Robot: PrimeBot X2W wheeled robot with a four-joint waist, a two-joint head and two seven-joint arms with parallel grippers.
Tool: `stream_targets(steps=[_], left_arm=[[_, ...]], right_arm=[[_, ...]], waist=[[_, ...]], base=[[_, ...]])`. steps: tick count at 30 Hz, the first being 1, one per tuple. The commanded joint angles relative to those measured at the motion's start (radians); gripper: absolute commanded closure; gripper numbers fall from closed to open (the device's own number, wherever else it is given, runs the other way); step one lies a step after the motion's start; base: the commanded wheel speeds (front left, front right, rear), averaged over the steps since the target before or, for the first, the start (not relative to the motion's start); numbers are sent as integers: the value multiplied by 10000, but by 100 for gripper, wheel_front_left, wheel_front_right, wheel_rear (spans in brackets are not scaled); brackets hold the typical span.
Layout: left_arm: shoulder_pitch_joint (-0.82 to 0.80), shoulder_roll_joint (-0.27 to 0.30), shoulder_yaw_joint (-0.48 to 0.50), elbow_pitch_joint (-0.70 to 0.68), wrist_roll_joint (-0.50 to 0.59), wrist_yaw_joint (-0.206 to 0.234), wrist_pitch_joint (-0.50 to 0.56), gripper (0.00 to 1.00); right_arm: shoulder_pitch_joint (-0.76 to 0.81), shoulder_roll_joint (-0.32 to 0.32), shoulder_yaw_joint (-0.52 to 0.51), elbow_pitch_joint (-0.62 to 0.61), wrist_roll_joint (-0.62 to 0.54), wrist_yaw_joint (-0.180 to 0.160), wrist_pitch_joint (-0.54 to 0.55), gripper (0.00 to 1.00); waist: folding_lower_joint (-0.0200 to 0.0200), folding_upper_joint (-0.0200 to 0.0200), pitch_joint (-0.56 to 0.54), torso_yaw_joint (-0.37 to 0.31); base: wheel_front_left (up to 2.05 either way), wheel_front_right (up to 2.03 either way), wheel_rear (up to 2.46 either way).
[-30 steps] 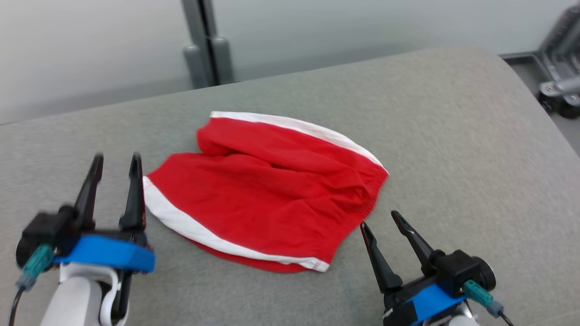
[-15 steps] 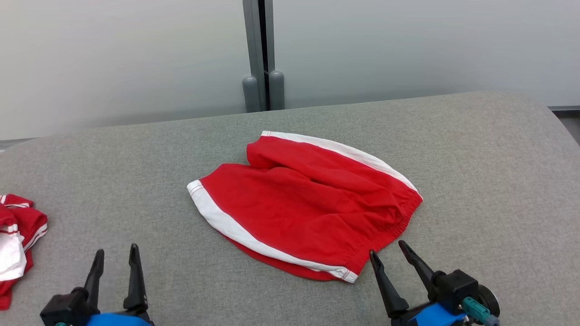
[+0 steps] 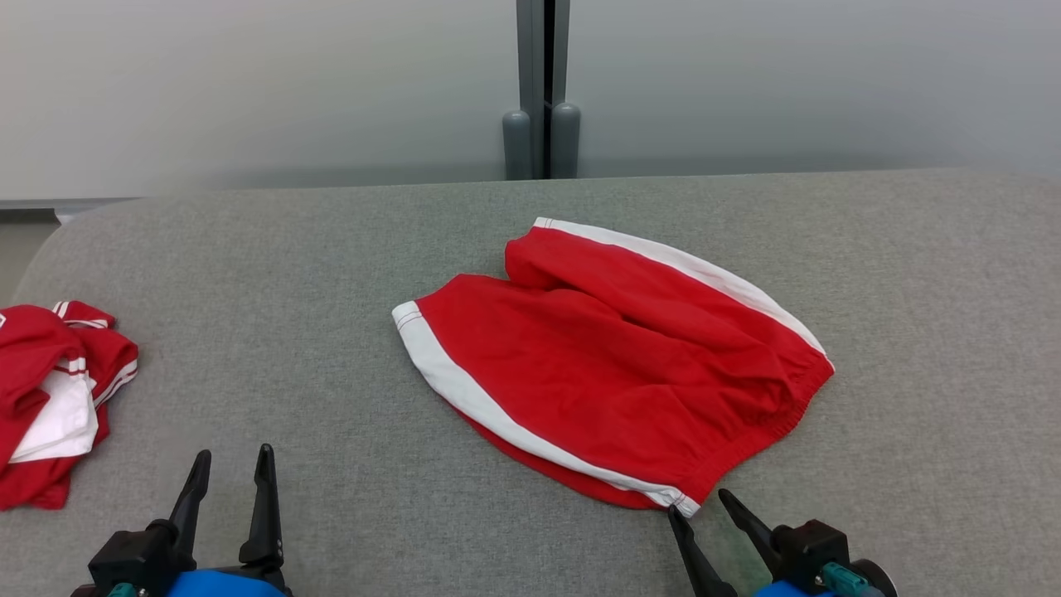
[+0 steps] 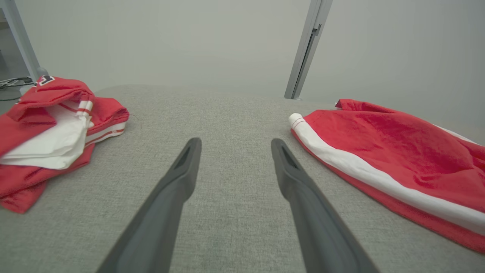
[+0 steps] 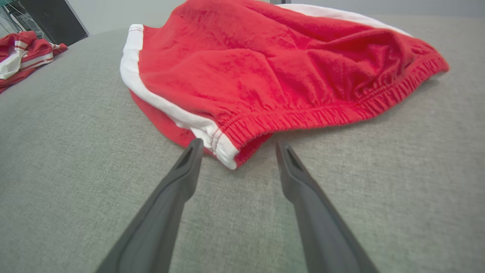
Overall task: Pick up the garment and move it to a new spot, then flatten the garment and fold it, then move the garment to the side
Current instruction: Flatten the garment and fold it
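Shorts (image 3: pixel 613 365) lie folded on the table (image 3: pixel 249 274) — right gripper (image 3: pixel 696 502) spread empty at their near waistband corner (image 5: pixel 227 159), left gripper (image 3: pixel 234 452) spread empty, well off their hem (image 3: pixel 408 319) — so you'll likely pinch that corner and drag them aside.

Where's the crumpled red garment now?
The crumpled garment lies at the left edge of the grey surface in the head view, left of the left gripper, apart from the red shorts.

No text can be read: the red shorts (image 3: pixel 613 365) bear none, and a small dark-and-white mark (image 4: pixel 46 79) on the crumpled red-and-white garment (image 4: pixel 34 110) is too small to read.
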State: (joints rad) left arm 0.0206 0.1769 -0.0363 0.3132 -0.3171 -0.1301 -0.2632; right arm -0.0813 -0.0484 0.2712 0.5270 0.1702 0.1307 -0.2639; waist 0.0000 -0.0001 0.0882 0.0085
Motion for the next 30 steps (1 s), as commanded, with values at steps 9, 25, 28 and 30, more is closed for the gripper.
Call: stream_targets(steps=[9,25,28,30], left_arm=[[-271,277,-35,-100,-323,-11,-20,0],[-519,354,-824,-276,-635,-11,-20,0],[-659,484,-1281,-284,-758,-11,-22,0],[-793,598,-1545,-303,-890,-11,-20,0]], right_arm=[[-493,-39,147,250,-101,1,-9,100],[-246,-36,-1713,-515,-1640,1,-9,100],[-202,-41,-1587,-662,-1573,1,-9,100],[-180,-41,-1497,-745,-1511,1,-8,100]], waist=[[0,1,459,293],[0,1,668,-1023],[0,1,756,-1238],[0,1,828,-1348]], base=[[0,0,0],[0,0,0],[0,0,0],[0,0,0]])
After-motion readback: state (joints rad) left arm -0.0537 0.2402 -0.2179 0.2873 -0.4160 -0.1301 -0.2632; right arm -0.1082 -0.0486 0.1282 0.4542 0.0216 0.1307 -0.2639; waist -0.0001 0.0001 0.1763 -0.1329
